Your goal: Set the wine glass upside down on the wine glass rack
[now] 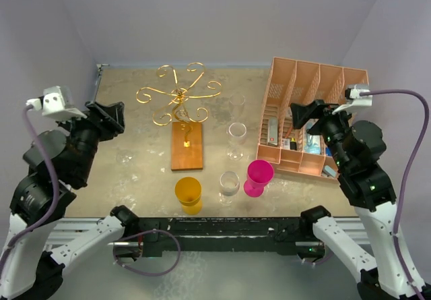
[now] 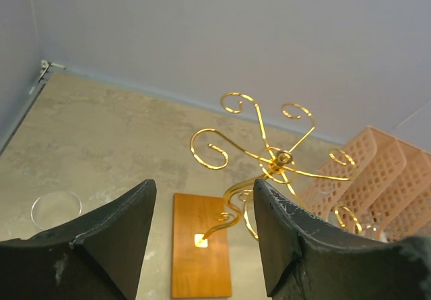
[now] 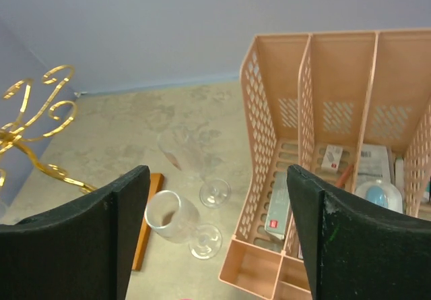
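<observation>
The wine glass rack (image 1: 178, 96) is a gold wire stand with curled arms on a brown wooden base (image 1: 186, 145), left of centre, with nothing hanging on it. Three clear wine glasses stand upright to its right: one at the back (image 1: 237, 103), one in the middle (image 1: 236, 139), one at the front (image 1: 229, 185). My left gripper (image 1: 113, 119) hovers open left of the rack (image 2: 273, 158), its jaws (image 2: 202, 187) empty. My right gripper (image 1: 302, 115) hangs open over the organizer's near end. Between its jaws (image 3: 217, 173) show two of the glasses (image 3: 171, 215), (image 3: 184, 152) below.
A salmon-pink slotted organizer (image 1: 310, 114) with small items fills the right side. A yellow cup (image 1: 188, 193) and a magenta cup (image 1: 258, 177) stand near the front edge. Another clear glass (image 1: 124, 157) stands at the left (image 2: 56, 209).
</observation>
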